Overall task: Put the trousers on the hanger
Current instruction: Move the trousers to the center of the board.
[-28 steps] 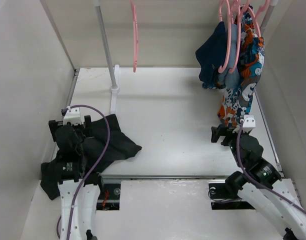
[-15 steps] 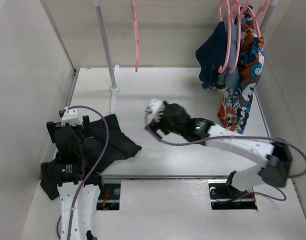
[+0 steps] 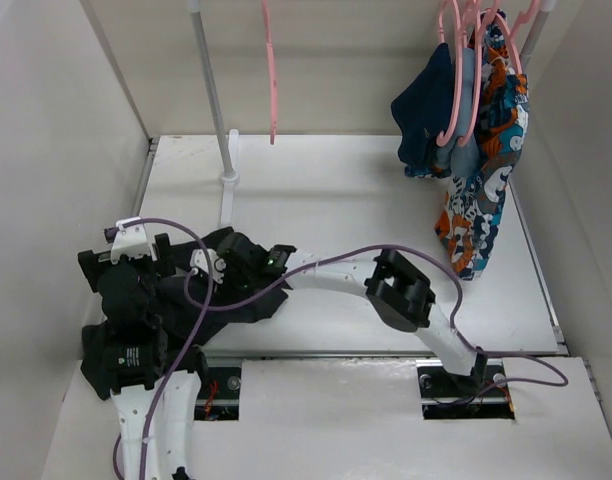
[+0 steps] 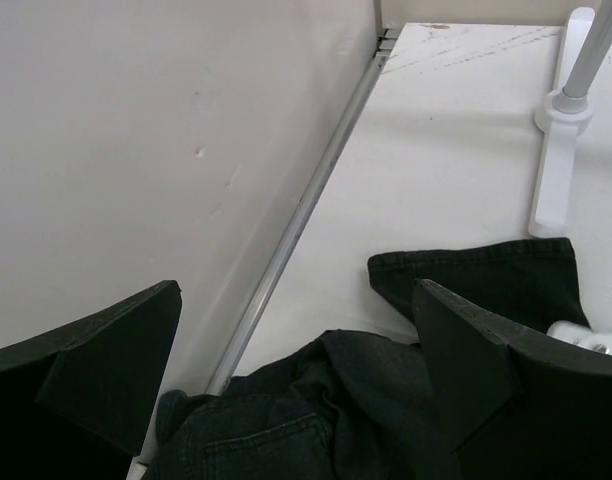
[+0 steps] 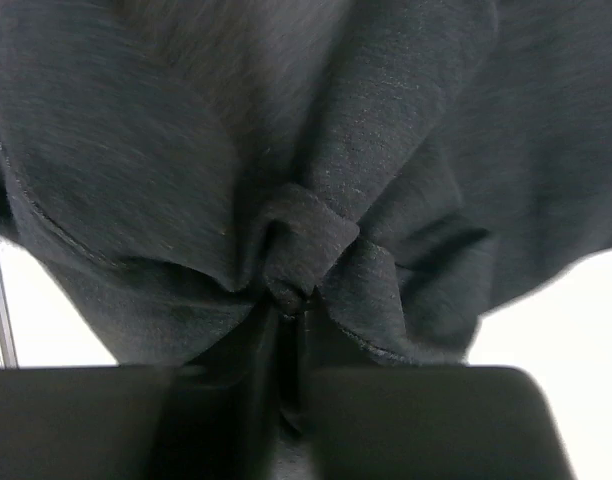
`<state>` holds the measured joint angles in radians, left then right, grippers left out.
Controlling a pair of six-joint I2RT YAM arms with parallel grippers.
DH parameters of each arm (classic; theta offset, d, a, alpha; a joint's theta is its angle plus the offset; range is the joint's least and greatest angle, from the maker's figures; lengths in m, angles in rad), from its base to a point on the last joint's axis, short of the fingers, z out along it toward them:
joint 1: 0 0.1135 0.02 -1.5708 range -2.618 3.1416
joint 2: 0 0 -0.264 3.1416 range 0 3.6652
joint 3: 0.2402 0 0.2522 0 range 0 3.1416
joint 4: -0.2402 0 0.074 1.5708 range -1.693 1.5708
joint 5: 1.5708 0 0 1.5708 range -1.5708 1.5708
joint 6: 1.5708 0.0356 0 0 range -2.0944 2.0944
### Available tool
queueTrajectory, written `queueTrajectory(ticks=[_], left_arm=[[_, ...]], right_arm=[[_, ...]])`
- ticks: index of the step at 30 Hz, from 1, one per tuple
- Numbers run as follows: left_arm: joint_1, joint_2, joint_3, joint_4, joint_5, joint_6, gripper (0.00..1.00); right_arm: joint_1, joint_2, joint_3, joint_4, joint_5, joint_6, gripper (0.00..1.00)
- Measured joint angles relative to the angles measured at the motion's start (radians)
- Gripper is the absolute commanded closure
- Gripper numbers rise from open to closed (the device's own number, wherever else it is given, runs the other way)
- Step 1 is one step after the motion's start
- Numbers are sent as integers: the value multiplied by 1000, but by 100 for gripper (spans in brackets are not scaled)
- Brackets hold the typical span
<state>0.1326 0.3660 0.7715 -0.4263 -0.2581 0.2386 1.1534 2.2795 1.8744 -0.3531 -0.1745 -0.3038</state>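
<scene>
The black trousers point(image 3: 254, 301) lie crumpled at the table's near left, also in the left wrist view point(image 4: 336, 410). My right arm stretches across the table, and my right gripper point(image 3: 214, 272) sits on the heap. In its wrist view the right gripper point(image 5: 291, 300) is shut on a pinched fold of the trousers point(image 5: 316, 150). My left gripper point(image 3: 124, 262) hovers open over the trousers' left part, by the side wall. Nothing sits between its fingers point(image 4: 296, 295). The single pink hanger point(image 3: 271, 70) hangs bare on the rail at the back, left of centre.
A white rack post point(image 3: 211, 90) stands on a base point(image 3: 226, 190) behind the trousers, seen too in the left wrist view point(image 4: 561, 110). Bunched pink hangers with navy and patterned clothes point(image 3: 466, 110) hang at the back right. A metal rail point(image 4: 306, 200) runs along the left wall.
My right arm swung from the right side across the table to the trousers and closed on a fold of fabric. My left gripper shifted slightly left.
</scene>
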Motion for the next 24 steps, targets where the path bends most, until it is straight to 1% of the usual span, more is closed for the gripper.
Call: queueTrajectory(ticks=[2, 4, 6, 8, 10, 11, 13, 14, 15, 16, 18, 19, 21, 22, 24], left_arm=[[0, -4, 0, 1, -4, 3, 0], [0, -8, 0, 6, -5, 8, 0], [0, -7, 0, 18, -4, 10, 0], [0, -7, 0, 27, -3, 11, 0], [0, -6, 0, 37, 0, 13, 0], [0, -5, 0, 40, 0, 13, 0], [0, -4, 0, 45, 2, 16, 0], [0, -3, 0, 46, 2, 18, 0], [0, -3, 0, 48, 3, 18, 0], [0, -3, 0, 49, 5, 19, 0], [0, -3, 0, 50, 8, 19, 0], [0, -2, 0, 50, 10, 21, 0], [0, 0, 0, 52, 12, 22, 0], [0, 3, 0, 54, 15, 22, 0], [0, 10, 0, 63, 20, 22, 0]], right_arm=[[7, 5, -19, -14, 9, 11, 100], [10, -26, -67, 9, 35, 19, 100], [6, -101, -166, 35, 80, 45, 100], [-19, -230, -318, 66, 116, 105, 100], [-96, -383, -471, 98, 128, 181, 100], [-169, -484, -559, 128, 133, 235, 100], [-342, -649, -685, 163, 151, 322, 100], [-439, -734, -749, 185, 170, 362, 91], [-536, -812, -804, 188, 204, 392, 70], [-623, -881, -849, 180, 248, 415, 20], [-742, -962, -890, 135, 337, 442, 5], [-765, -971, -888, 102, 376, 442, 0], [-754, -948, -863, 37, 431, 432, 0], [-725, -922, -846, 11, 456, 418, 0], [-612, -866, -822, -13, 508, 376, 0]])
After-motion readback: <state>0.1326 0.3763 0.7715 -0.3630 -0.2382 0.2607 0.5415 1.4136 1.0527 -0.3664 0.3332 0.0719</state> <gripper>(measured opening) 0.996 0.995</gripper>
